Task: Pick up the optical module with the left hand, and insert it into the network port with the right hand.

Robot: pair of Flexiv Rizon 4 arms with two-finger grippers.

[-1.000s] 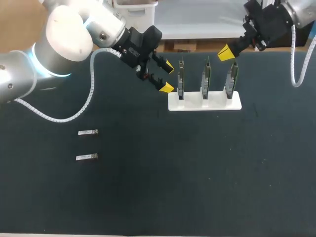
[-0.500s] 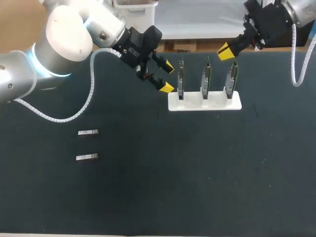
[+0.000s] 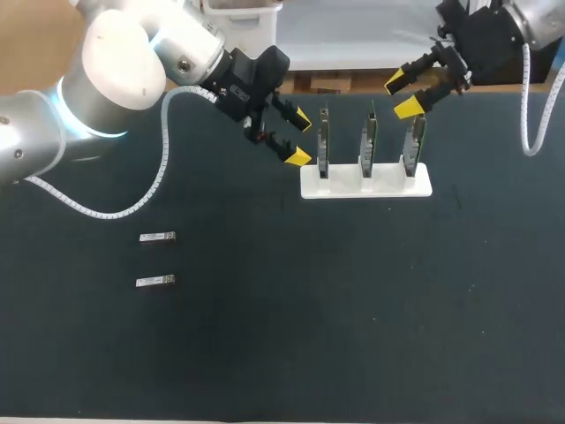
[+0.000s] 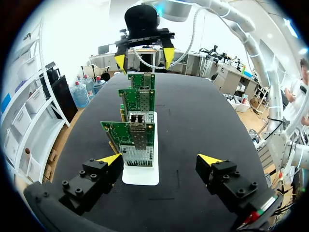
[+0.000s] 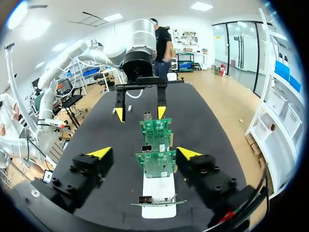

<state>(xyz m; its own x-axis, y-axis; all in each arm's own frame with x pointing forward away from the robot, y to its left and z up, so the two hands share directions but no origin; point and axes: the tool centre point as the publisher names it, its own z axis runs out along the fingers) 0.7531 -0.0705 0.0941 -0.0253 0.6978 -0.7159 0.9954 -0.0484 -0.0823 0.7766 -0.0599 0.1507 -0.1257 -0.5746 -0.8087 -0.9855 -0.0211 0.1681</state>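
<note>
The left pincer (image 3: 300, 139) hangs open and holds nothing, its yellow tips spread wide just beside the left end of a white stand (image 3: 366, 183) on the black bench (image 3: 353, 309). The stand holds three green network cards upright in a row: the left card (image 3: 324, 141), the middle card (image 3: 368, 140) and the right card (image 3: 413, 140). The left wrist view looks along that row. The nearest card (image 4: 133, 140) stands ahead of the pincer's own fingers, nearer one finger than the other, with a metal network port (image 4: 137, 118) on its upper part. The right pincer (image 3: 401, 95) is also open and grips nothing. It hovers at the other end of the stand, near the top of the right card, and I cannot tell whether it touches the card. In the right wrist view the cards line up ahead of its spread fingers, with the left pincer facing it beyond the far end of the row. The two optical modules, one (image 3: 157, 237) and the other (image 3: 155, 281), lie flat on the bench. They are parallel and near each other, toward the left arm's side, well apart from the stand and from both pincers.
</note>
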